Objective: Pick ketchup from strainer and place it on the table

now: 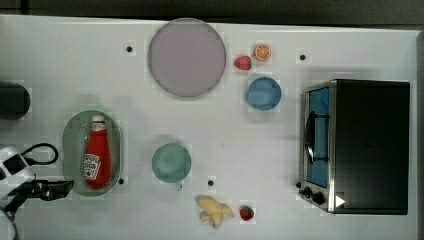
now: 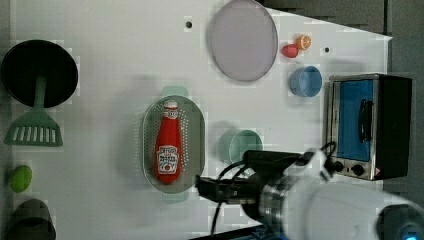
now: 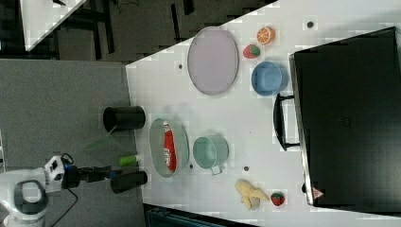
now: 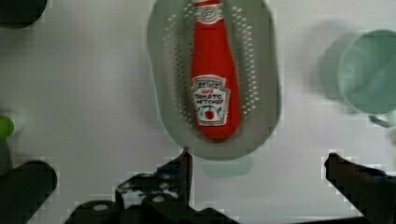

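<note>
Currently the red ketchup (image 4: 212, 79) bottle lies flat inside the pale green strainer (image 4: 163, 93), which sits on the white table (image 1: 250, 145). Near the strainer's end by the bottle's base, the gripper (image 4: 257, 163) hovers with its fingers spread wide apart, holding nothing.

"TOMATO KETCHUP" — label of the ketchup (image 4: 215, 74)

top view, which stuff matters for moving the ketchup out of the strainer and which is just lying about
Belongs to the job:
ketchup, lying in the strainer
strainer
table
pincer, open

Lying about:
teal cup
lilac plate
blue bowl
toaster oven
banana
two strawberries
orange slice
</note>
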